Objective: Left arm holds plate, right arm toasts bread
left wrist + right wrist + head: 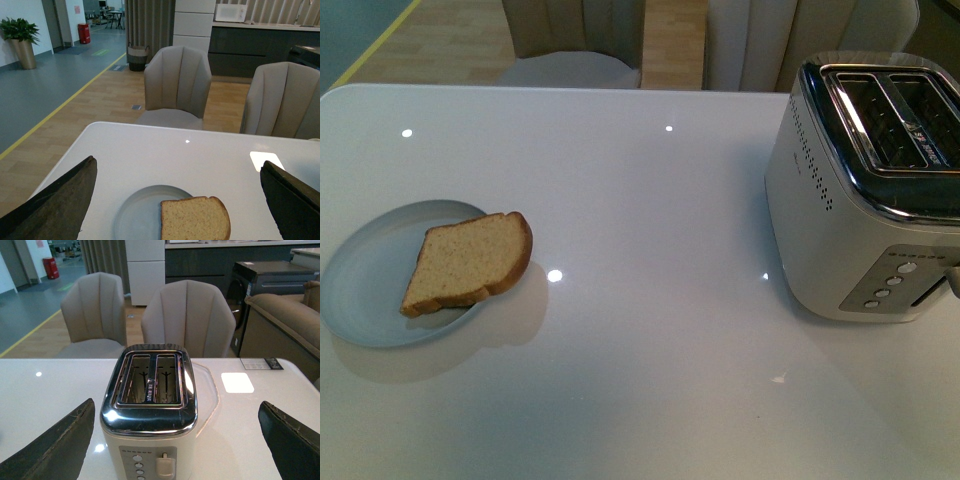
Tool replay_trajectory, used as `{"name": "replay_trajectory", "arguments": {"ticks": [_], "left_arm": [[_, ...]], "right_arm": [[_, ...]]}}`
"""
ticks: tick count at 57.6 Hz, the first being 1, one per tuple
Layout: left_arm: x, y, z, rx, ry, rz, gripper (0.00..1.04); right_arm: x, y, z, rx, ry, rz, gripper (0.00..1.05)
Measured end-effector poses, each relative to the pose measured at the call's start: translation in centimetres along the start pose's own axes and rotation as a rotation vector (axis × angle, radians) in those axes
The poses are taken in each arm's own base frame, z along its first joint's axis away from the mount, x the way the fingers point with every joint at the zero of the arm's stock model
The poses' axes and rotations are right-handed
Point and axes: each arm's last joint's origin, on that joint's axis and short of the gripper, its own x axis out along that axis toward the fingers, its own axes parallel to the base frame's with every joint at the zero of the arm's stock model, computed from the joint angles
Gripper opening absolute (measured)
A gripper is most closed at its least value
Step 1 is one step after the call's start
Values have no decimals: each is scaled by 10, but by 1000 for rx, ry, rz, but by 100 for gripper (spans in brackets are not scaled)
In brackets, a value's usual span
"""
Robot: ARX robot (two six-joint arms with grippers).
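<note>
Nothing done: bread (470, 262) on plate (360, 290), toaster (865, 200) empty; my left end effector (177, 164) and right end effector (176, 403) both spread, empty.

Glossy white table (650, 380), chrome-topped matt cream toaster (850, 210), porous bread (470, 262), smooth plate (365, 290)

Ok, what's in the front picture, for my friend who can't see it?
A slice of bread lies on a pale blue plate at the left of a white table, its rounded end over the rim. A two-slot toaster stands at the right. No arms show.
</note>
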Motion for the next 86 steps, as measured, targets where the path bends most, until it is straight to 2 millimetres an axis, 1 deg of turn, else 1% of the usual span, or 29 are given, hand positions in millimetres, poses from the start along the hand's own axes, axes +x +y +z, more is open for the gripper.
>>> {"name": "replay_trajectory", "arguments": {"ticks": [39, 42, 44, 45, 47, 50, 52, 55, 60, 62, 67, 72, 76, 81, 86], "left_arm": [[0, 0, 0, -1, 1, -1, 98], [0, -1, -1, -94, 126, -77, 98], [1, 0, 0, -213, 278, -117, 98], [1, 0, 0, -232, 311, -126, 98], [2, 0, 0, -367, 422, -126, 98], [5, 2, 1, -451, 468, -121, 98], [9, 5, 6, -526, 478, -120, 98], [16, 9, 13, -555, 461, -110, 98], [31, 18, 25, -564, 435, -98, 98], [40, 22, 28, -561, 431, -94, 98], [61, 32, 28, -550, 440, -84, 98], [85, 42, 22, -537, 470, -78, 98], [100, 49, 15, -533, 496, -73, 98], [123, 58, -1, -522, 544, -63, 98], [139, 65, -19, -510, 592, -59, 98]], "right_arm": [[0, 0, 0, 0, 0, 0, 96], [0, 0, 0, 0, 0, -1, 96], [0, 0, 0, 0, 0, 0, 96], [0, 0, 0, 0, 0, 1, 96], [0, 0, 0, 0, 0, 1, 96], [0, 0, 0, 0, 0, 0, 96], [0, 0, 0, 0, 0, 0, 96], [0, 0, 0, 0, 0, 0, 96], [0, 0, 0, 0, 0, 0, 96], [0, 0, 0, 0, 0, 0, 96], [0, 0, 0, 0, 0, 0, 96], [0, 0, 0, 0, 0, 0, 96], [0, 0, 0, 0, 0, 0, 96], [0, 0, 0, 0, 0, 0, 96], [0, 0, 0, 0, 0, 0, 96]]}}
